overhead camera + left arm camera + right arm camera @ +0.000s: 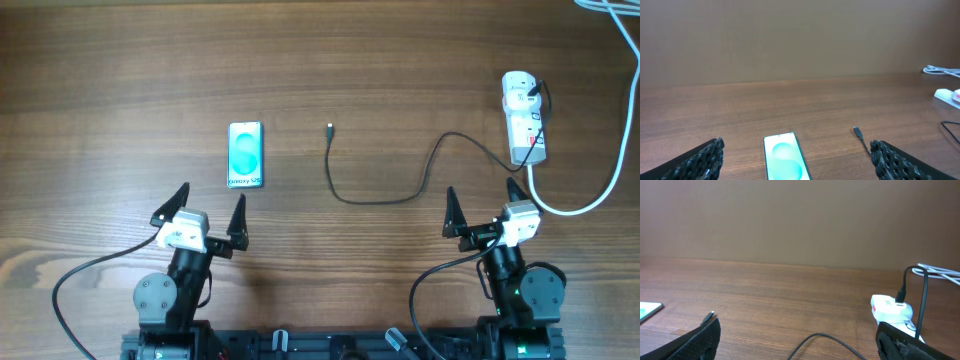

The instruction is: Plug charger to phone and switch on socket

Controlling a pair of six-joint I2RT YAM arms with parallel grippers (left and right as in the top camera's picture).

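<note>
The phone lies face up just ahead of the left gripper, fingers spread and empty. The charger curves from beside the phone, ahead of the spread right gripper, to the socket on the wooden table.

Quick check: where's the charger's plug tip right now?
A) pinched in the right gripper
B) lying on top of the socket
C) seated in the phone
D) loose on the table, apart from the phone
D: in the overhead view the plug tip lies loose on the table, with bare wood between it and the phone; the right gripper is open and empty.
</note>
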